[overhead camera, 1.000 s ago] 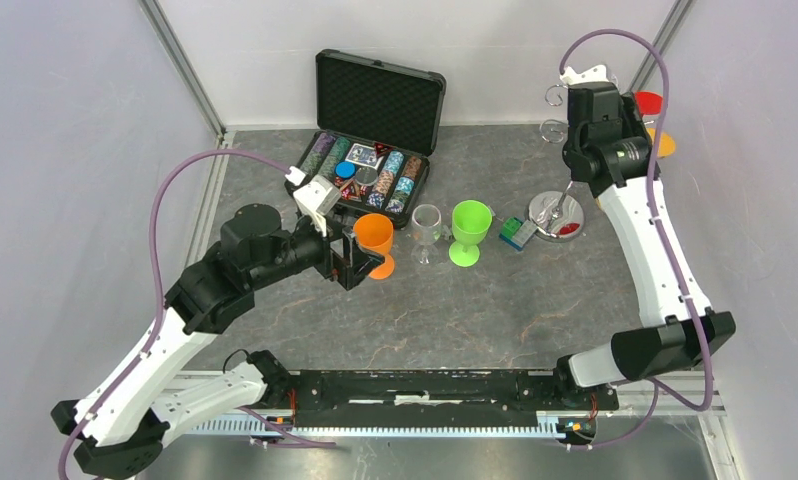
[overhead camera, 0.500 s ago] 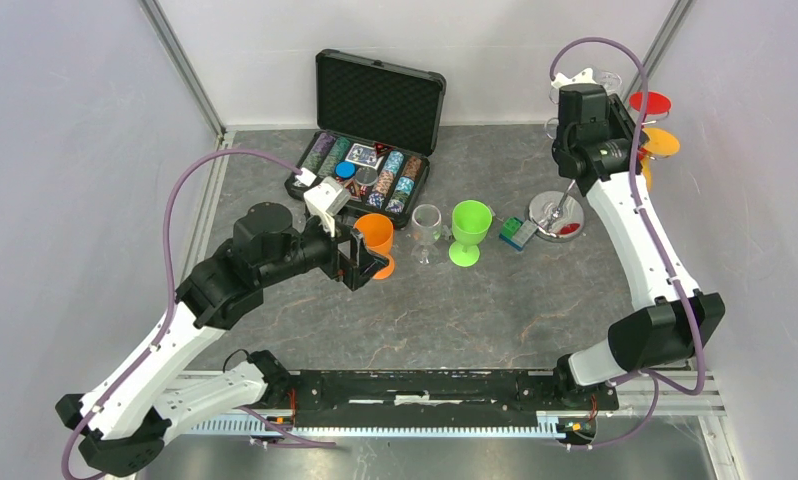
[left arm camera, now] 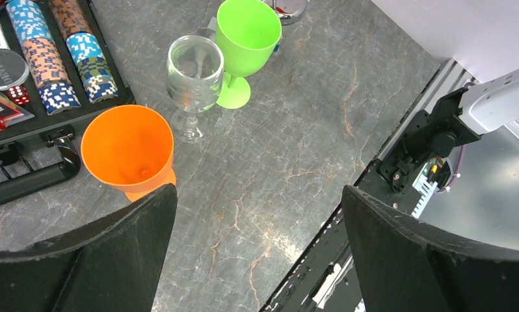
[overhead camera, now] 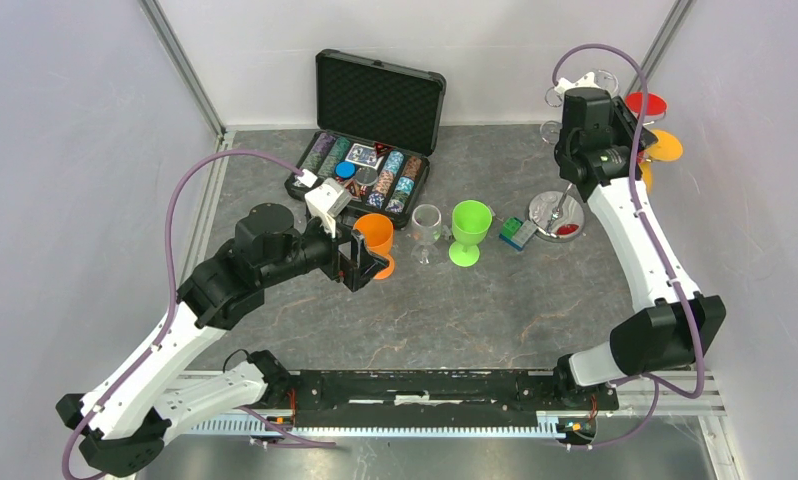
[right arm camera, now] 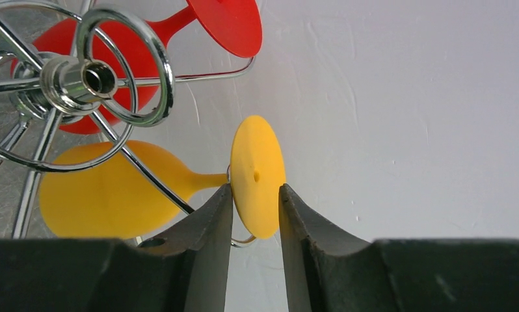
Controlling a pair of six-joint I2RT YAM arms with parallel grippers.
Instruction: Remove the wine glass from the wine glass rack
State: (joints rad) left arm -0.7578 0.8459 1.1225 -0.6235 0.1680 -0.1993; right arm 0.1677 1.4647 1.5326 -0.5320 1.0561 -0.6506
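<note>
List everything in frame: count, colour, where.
wine glass rack: 1, chrome, far right of table
yellow wine glass: 1, yellow, hung by its foot on the rack
red wine glass: 1, red, hung on the rack
orange wine glass: 1, orange, upright by the case
clear wine glass: 1, clear, upright between orange and green
green wine glass: 1, green, upright
poker chip case: 1, black, open, far centre
small block: 1, green and blue, beside the rack base
table: 1, grey stone pattern
left gripper: open, empty
right gripper: fingers flank the yellow glass's foot, contact unclear
</note>
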